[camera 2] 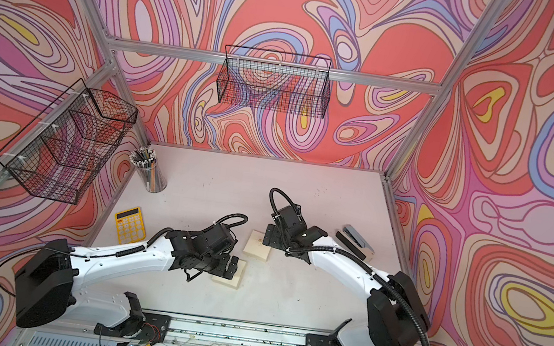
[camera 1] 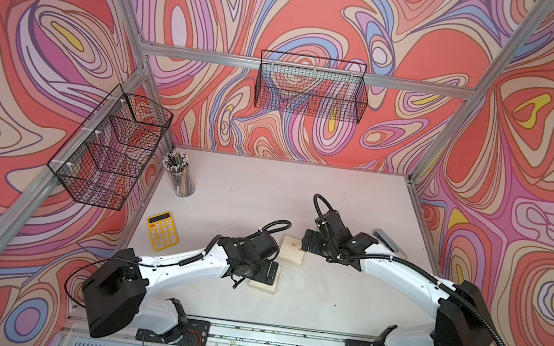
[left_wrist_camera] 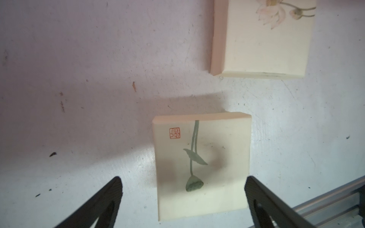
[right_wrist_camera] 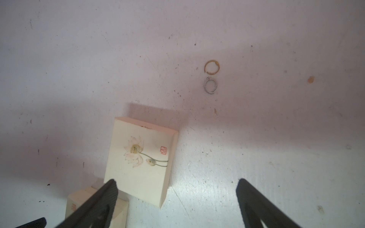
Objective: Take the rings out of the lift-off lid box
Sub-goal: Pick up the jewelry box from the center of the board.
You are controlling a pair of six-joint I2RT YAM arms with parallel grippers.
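top views: high, facing down over whole table [camera 1: 324, 298] | wrist views: close, downward | shared: flower box [left_wrist_camera: 264, 39] [right_wrist_camera: 138, 161]

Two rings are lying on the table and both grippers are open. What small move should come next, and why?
Probably lift the right gripper clear and retreat: the gold ring and the beaded silvery ring already lie on the bare table, apart from the lotus-flower box, and neither it nor the left gripper holds anything.

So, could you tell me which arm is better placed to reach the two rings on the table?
Probably right: the rings lie ahead of the right claw, which is open; the left wrist view shows only boxes.
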